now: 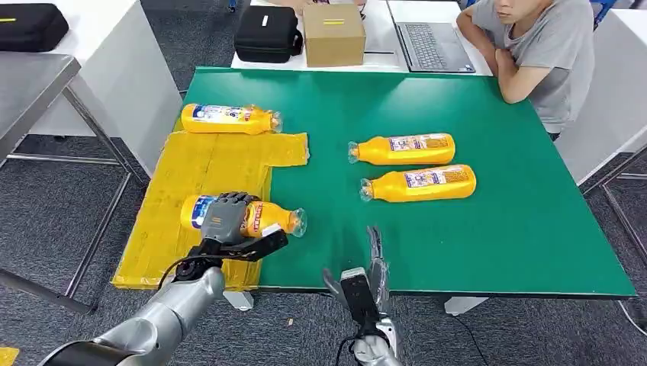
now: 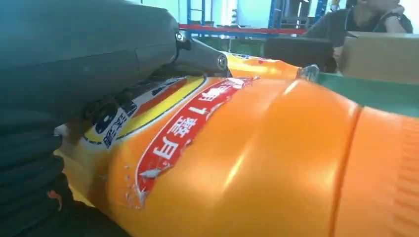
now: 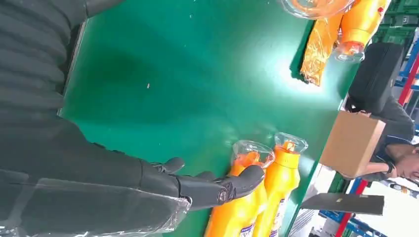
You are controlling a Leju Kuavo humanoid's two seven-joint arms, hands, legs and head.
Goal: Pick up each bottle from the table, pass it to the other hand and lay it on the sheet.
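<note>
Four yellow bottles in all, every one lying on its side; two on the yellow sheet (image 1: 206,171), two on the bare green tabletop (image 1: 488,244).

Nearest, at the tabletop's front edge: right hand (image 1: 374,263) held edge-on, fingers (image 3: 217,190) stretched out straight and apart, grasping nothing, hovering above the green surface short of the two loose bottles.

Beside it on the left: left hand (image 1: 229,221) laid over the near sheet bottle (image 1: 263,219), fingers draped across the label, thumb along the near side. Bottle resting on the sheet, clear cap pointing right and poking just past the sheet's edge. Wrapped around it, but how tight the grasp is cannot be told.

Farther in, on the right half of the tabletop: lower loose bottle (image 1: 420,183) and upper loose bottle (image 1: 403,148), parallel, close together, caps pointing left.

Far edge of the sheet: far sheet bottle (image 1: 229,119), cap pointing right.

Beyond the tabletop: one cardboard box (image 1: 333,34), two black cases (image 1: 267,33), one laptop (image 1: 431,46), and one seated person (image 1: 534,53) with arms folded.
</note>
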